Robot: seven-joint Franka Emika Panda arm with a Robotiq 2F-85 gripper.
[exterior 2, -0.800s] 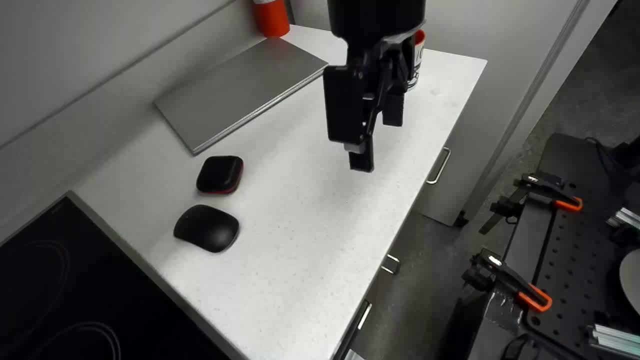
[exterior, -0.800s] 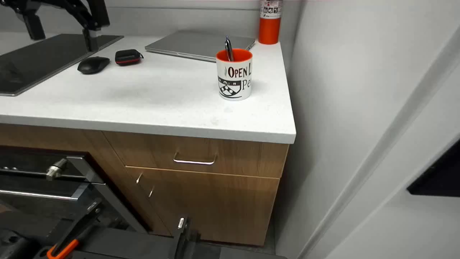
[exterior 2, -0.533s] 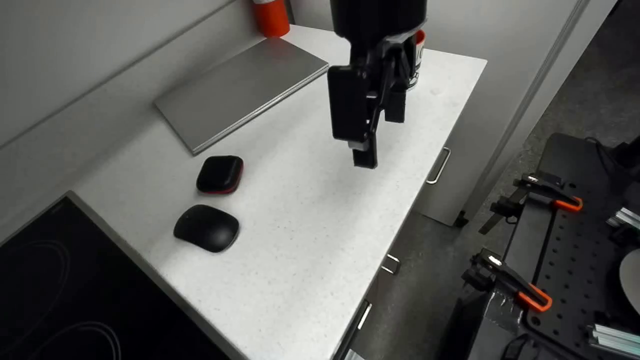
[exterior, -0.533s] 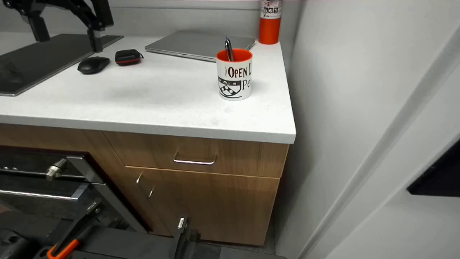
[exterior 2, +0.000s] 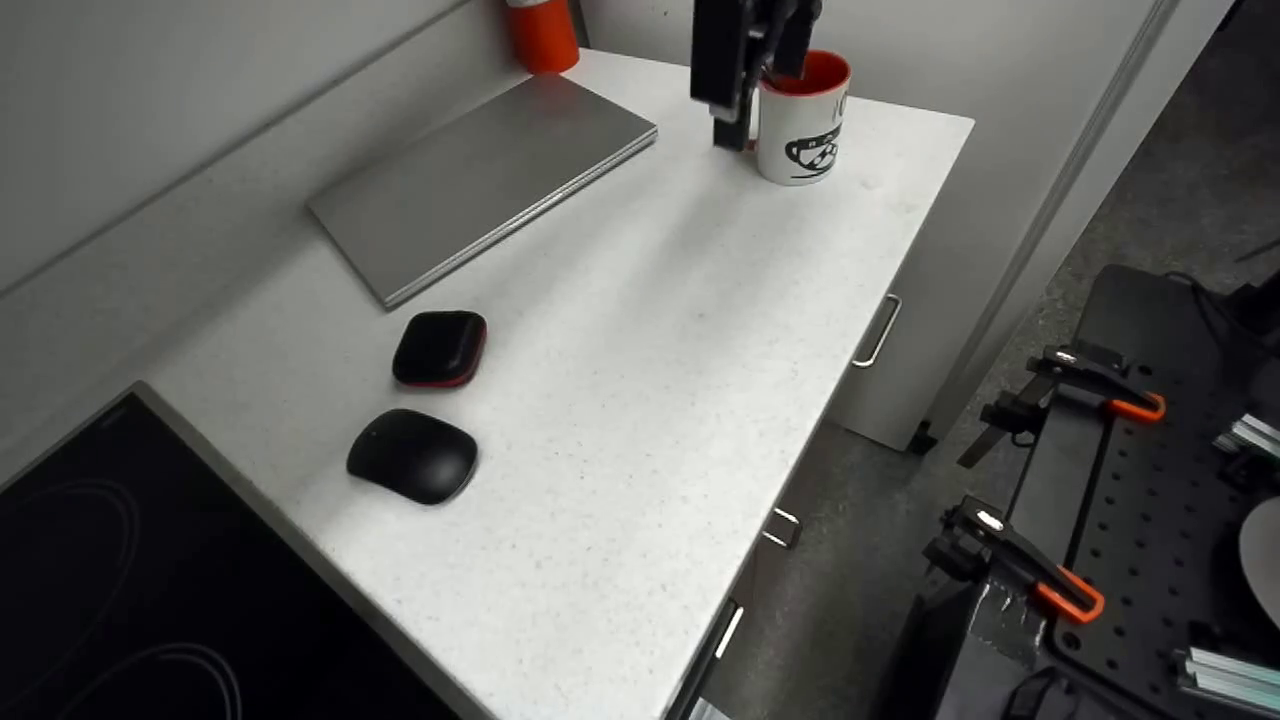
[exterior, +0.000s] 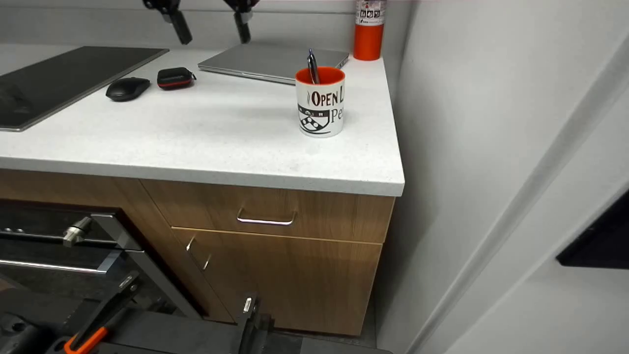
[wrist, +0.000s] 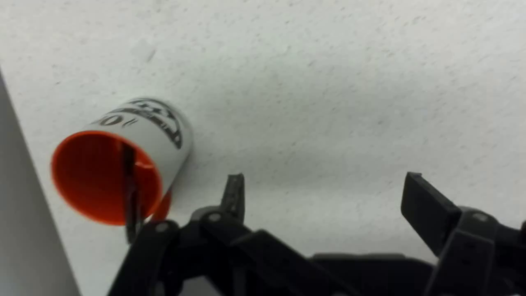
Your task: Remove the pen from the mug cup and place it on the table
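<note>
The white mug cup [exterior: 319, 110] with its orange-red inside stands upright on the white table [exterior: 196, 128]. It also shows in the other exterior view [exterior 2: 800, 140] and in the wrist view [wrist: 156, 135]. The dark pen [exterior: 313, 68] stands in the mug, leaning, with its upper end above the rim; it shows in the wrist view [wrist: 130, 193] too. My gripper [wrist: 323, 176] is open and empty above the table, with the mug left of its fingers in the wrist view. In both exterior views the gripper [exterior: 214, 39] [exterior 2: 762, 105] is raised; in one it partly covers the mug's rim.
A closed grey laptop [exterior 2: 490, 180] lies behind the mug near the wall. A red-and-white cylinder [exterior: 368, 42] stands in the back corner. A black mouse [exterior 2: 413, 456] and a small black case [exterior 2: 440, 348] lie near the dark cooktop [exterior: 73, 78]. A wall borders the table end.
My gripper has moved right and up in an exterior view, toward the mug, staying open. It now uncovers most of the mug in an exterior view. The mug and pen have not moved.
</note>
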